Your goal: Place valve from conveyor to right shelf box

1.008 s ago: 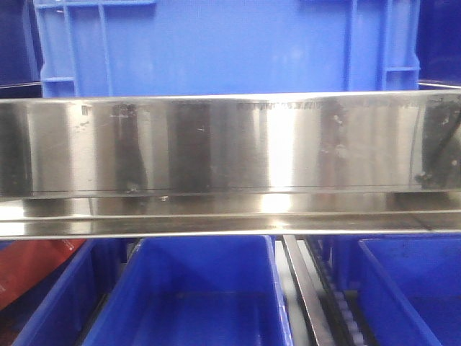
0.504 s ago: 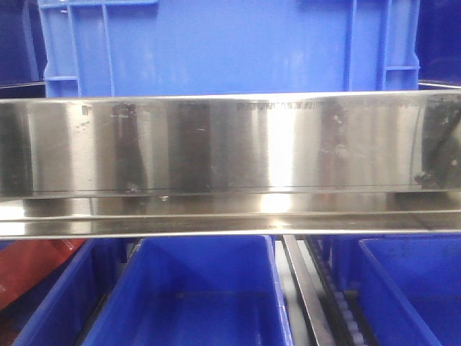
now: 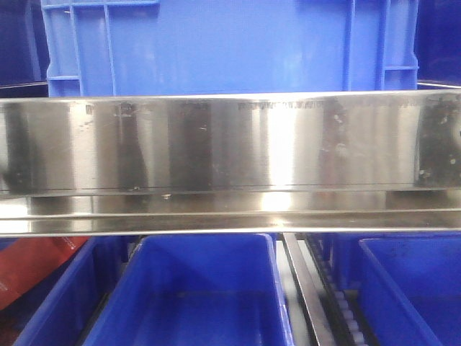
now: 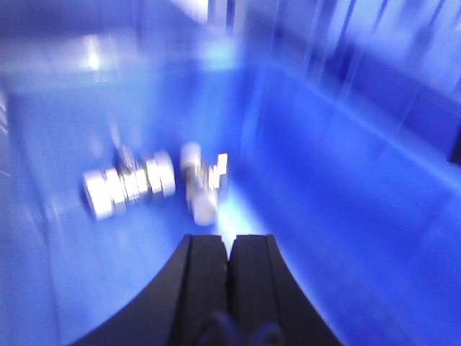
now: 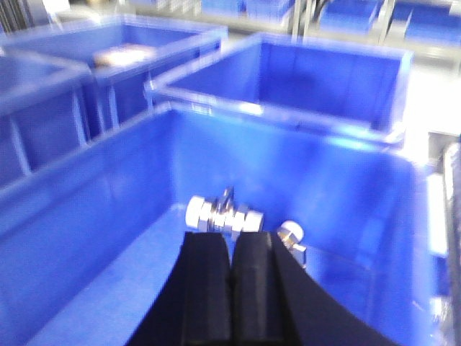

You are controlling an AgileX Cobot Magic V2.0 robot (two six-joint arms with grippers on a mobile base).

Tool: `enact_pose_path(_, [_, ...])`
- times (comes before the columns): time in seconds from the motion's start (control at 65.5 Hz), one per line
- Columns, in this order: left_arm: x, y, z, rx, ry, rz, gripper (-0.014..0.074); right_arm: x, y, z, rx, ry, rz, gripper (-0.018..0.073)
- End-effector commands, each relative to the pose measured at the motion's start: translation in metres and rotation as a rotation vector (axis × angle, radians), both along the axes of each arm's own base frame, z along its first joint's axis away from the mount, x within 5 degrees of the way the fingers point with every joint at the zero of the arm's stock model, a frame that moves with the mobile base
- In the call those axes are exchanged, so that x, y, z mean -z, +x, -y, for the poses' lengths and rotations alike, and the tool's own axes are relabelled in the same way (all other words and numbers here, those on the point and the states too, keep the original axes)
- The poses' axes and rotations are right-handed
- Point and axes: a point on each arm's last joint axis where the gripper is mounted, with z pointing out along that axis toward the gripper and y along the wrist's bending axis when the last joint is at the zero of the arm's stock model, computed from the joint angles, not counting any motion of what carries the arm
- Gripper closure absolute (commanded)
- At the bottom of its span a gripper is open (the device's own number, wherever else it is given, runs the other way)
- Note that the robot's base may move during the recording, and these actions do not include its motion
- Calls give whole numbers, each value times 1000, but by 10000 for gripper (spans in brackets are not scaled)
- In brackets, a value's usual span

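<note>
Two metal valves are seen lying on the floor of a blue box in the left wrist view: one valve point(image 4: 128, 189) to the left and a second valve point(image 4: 204, 182) just beside it, near the box wall point(image 4: 346, 180). In the right wrist view a valve point(image 5: 222, 214) and a smaller metal piece point(image 5: 292, 236) rest on the bottom of a blue box point(image 5: 108, 209), just ahead of the fingertips; whether these are the same box and parts cannot be told. Neither gripper is loaded: the left gripper point(image 4: 229, 249) is closed with its jaws pressed together on nothing, and so is the right gripper point(image 5: 232, 249). The conveyor's steel side, a blue box on it and blue bins point(image 3: 194, 295) below are shown by the front camera. The placing step is judged to be not yet done. Next, a pick of a valve from the box on the conveyor is called for.
</note>
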Motion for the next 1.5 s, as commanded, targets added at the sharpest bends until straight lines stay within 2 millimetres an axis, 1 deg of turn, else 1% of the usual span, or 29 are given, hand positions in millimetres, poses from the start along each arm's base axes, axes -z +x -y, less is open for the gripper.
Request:
enact_pose_path(0.0, [4,-21,-12,-5,-38,90,707,-7,-20,10,15,11,81,727])
enact_pose_path(0.031, [3,-31,-17,-6,-55,125,707,-5,-27,12,18,15,97,727])
enact_pose_path(0.046, [8,-35,-18,-6,-54,124,707,-5,-30,14,20,17,109,727])
enact_pose_path(0.153, [21,-65,-34,-10,-85,188,707,4,-55,23,29,28,153,727])
enact_pose_path(0.168, [20,-72,-37,-11,-94,207,707,5,-59,24,30,30,158,727])
enact_pose_path(0.183, [25,-76,-39,-11,-92,204,707,6,-62,26,31,33,169,727])
enact_pose_path(0.198, [24,-83,-42,-11,-100,219,707,8,-65,27,32,34,170,727])
enact_pose_path(0.214, [30,-87,-44,-11,-98,215,707,9,-69,28,33,37,180,727])
enact_pose_path(0.26, [35,-100,-50,-12,-103,226,707,14,-83,33,36,42,194,727])
enact_pose_path(0.336, [45,-123,-61,-12,-113,246,707,22,-101,39,39,48,211,727])
enact_pose_path(0.397, [55,-138,-68,-12,-113,246,707,30,-118,45,40,51,221,727])
enact_pose_path(0.489, [68,-160,-78,-12,-121,263,707,41,-138,52,40,53,225,727])
enact_pose_path(0.534, [72,-169,-83,-11,-120,279,707,49,-151,56,40,54,229,727])
enact_pose_path(0.641, [80,-191,-93,-11,-119,328,707,62,-172,63,41,58,241,727])
enact_pose_path(0.672, [82,-200,-98,-11,-128,346,707,66,-184,67,40,64,258,727])
enact_pose_path(0.733, [81,-210,-102,-12,-143,377,707,67,-195,71,40,73,283,727])
enact_pose_path(0.748, [79,-215,-104,-12,-153,398,707,67,-202,73,40,80,301,727])
enact_pose_path(0.855, [73,-225,-109,-13,-180,455,707,61,-214,77,42,99,355,727])
enact_pose_path(0.992, [70,-233,-113,-14,-198,493,707,55,-224,80,44,117,406,727])
enact_pose_path(1.282, [69,-234,-113,-14,-199,495,707,56,-225,81,44,114,397,727])
enact_pose_path(1.359, [69,-234,-113,-14,-199,495,707,64,-225,83,66,102,377,727])
enact_pose_path(1.405, [69,-234,-113,-14,-199,495,707,74,-225,86,95,90,359,727])
enact_pose_path(1.481, [69,-234,-113,-14,-199,495,707,99,-226,94,176,66,328,727])
